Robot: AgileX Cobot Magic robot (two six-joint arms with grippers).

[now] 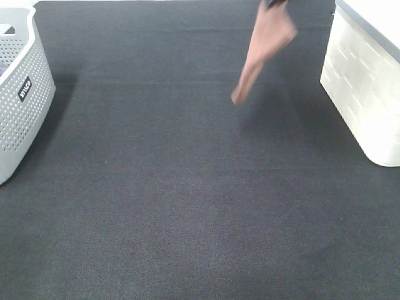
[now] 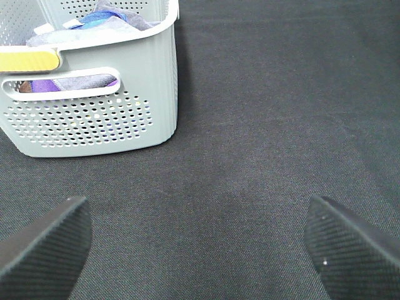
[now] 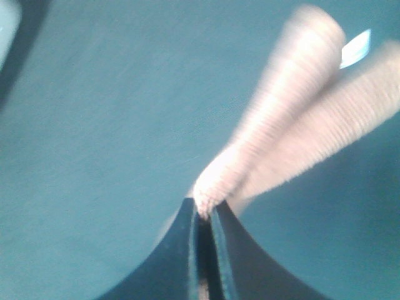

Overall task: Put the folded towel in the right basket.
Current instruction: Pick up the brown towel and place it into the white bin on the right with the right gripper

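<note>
Folded towel (image 1: 262, 53), pinkish-tan with a ribbed weave, hangs in a long narrow drape right of centre, above the table (image 1: 187, 206) and beside the right basket (image 1: 365, 87), not in it. Far left: left basket (image 1: 25, 94), pale grey plastic with rounded corners, walls pierced by rows of small round holes, and a small black label (image 1: 24, 89) with white lettering. The left wrist view shows its slot handle and blue and purple cloth (image 2: 103, 19) piled inside. The left claw (image 2: 200, 250) is spread wide over bare table near that basket, its black cross-hatched fingers (image 2: 44, 240) holding nothing. Centre: the table cover is dark charcoal, finely dotted and carpet-like, with a soft shadow under the towel. The right claw (image 3: 203, 212) is pinched tight on the towel's upper end, and two blurred rolls fan out past a small pale tag (image 3: 355, 49). Far right: the right basket is white and boxy, with brick-pattern relief walls and a greyish rim.
</note>
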